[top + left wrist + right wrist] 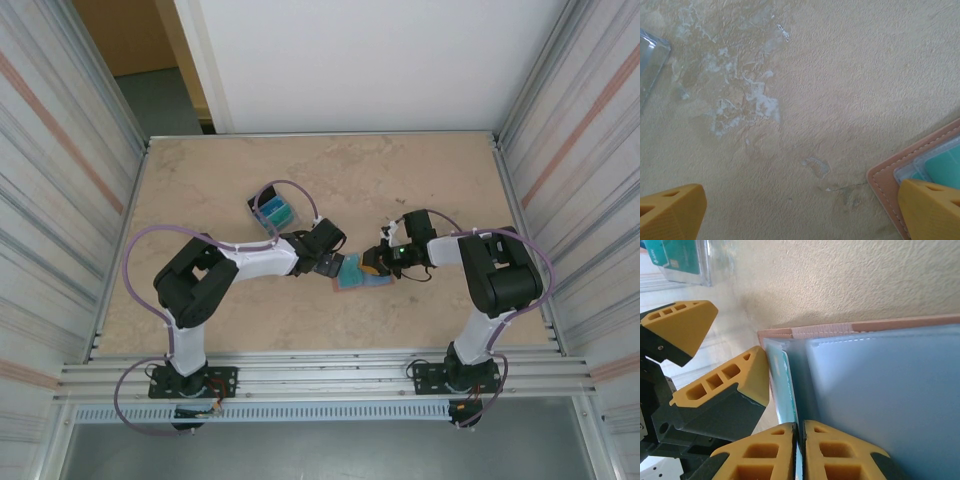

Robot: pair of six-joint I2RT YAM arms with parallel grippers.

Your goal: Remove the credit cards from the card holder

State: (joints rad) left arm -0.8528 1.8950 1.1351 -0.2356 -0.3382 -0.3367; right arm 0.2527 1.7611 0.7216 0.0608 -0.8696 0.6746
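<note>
1. The salmon-pink card holder [358, 274] lies opened flat near the middle of the table [420, 180], between the two arms. Its pockets face up, so the contents can be reached from above.
2. The right end effector [799, 427] has its fingers nearly together at the edge of the card holder's blue-grey pocketed leaf. This reads as a grip closing on a card's edge, meant to draw the card out. A thin teal edge runs into the pinch; whether that card is caught yet cannot be told.
3. A teal credit card [946, 170] sits inside a frosted pocket at the card holder's corner, so at least one card is judged left to remove.
4. The left end effector [800, 194] is spread wide and holds nothing, low over the table at that same corner. One fingertip [927, 207] overlaps the pocket with the teal credit card, and the other hangs over bare table. The wide spread suits straddling the card before closing on it.
5. A clear box [256, 203] holding loose teal and blue credit cards [272, 212] stands apart on the left arm's side. It is probably the drop-off, while the right arm fetches and the left one waits.
</note>
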